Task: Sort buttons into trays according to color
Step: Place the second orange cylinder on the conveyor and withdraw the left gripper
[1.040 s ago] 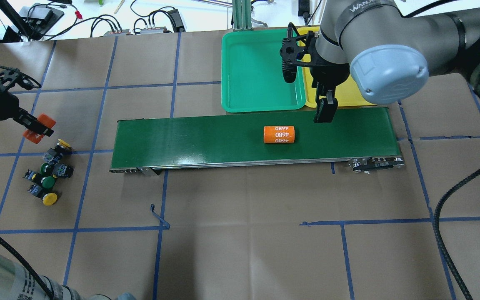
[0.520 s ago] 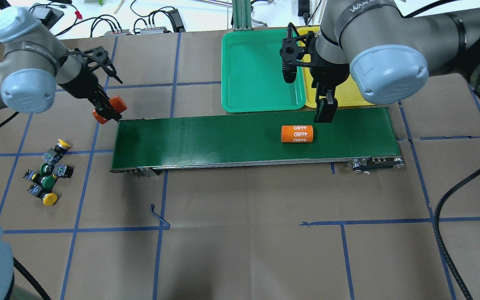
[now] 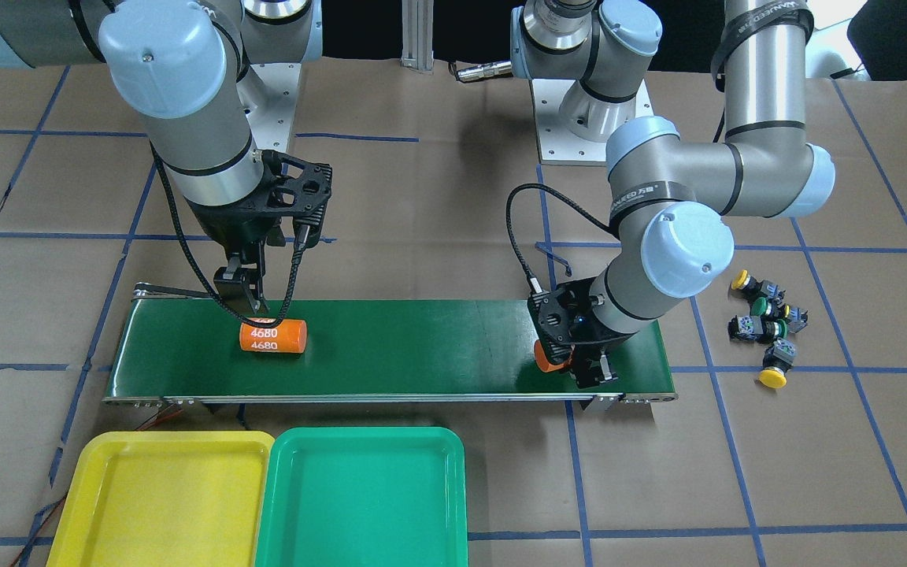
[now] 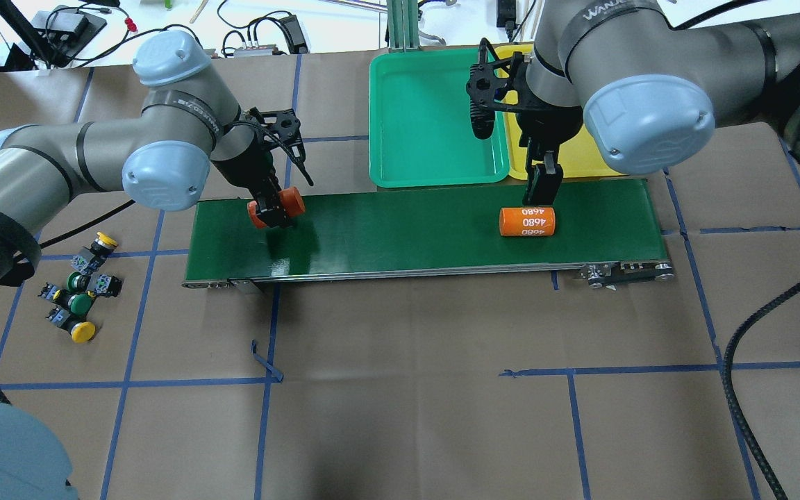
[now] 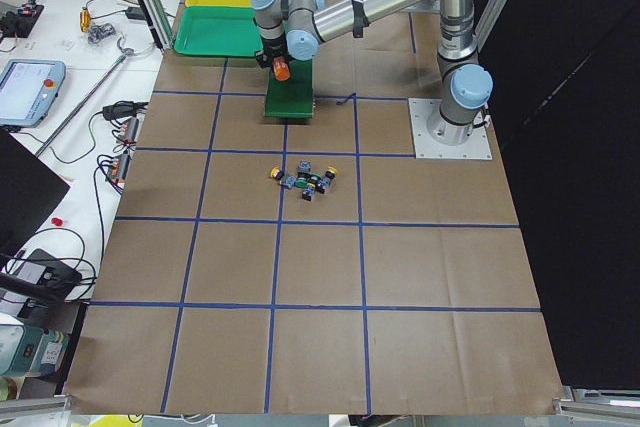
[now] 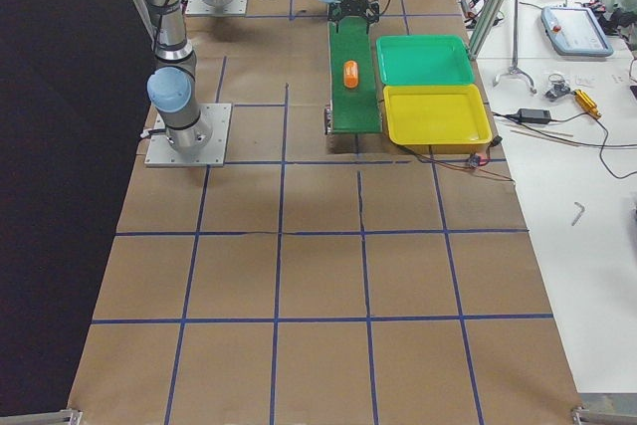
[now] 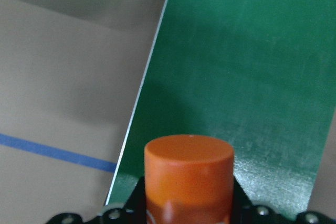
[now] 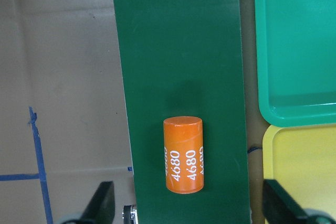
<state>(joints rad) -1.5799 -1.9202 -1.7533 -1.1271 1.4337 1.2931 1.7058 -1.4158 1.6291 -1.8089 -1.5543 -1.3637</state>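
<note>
Left fingers (image 4: pixel 273 212) closed tight on an orange cylinder (image 4: pixel 289 202), gripped across its side. It hangs low over the left end of the green conveyor belt (image 4: pixel 407 232); cannot tell if it touches the belt. In the left wrist view one flat end of it faces the camera, with black finger pads on both sides.

Right fingers (image 8: pixel 102 203) spread wide and holding nothing. They hover over the belt's right end, high above a second cylinder printed 4680 (image 4: pixel 527 221), which lies on its side on the belt. They are not in contact with it.

Buttons (image 4: pixel 80 292): all four in a tight cluster on the brown paper worktop (image 4: pixel 407 389), off the belt's left end. Two have yellow caps, two green. They are well apart from both arms' fingers.

Yellow tray (image 3: pixel 162 496) and green tray (image 3: pixel 363 496) sit side by side, touching, beside the belt's far edge at its right end. They are well apart from the buttons.
</note>
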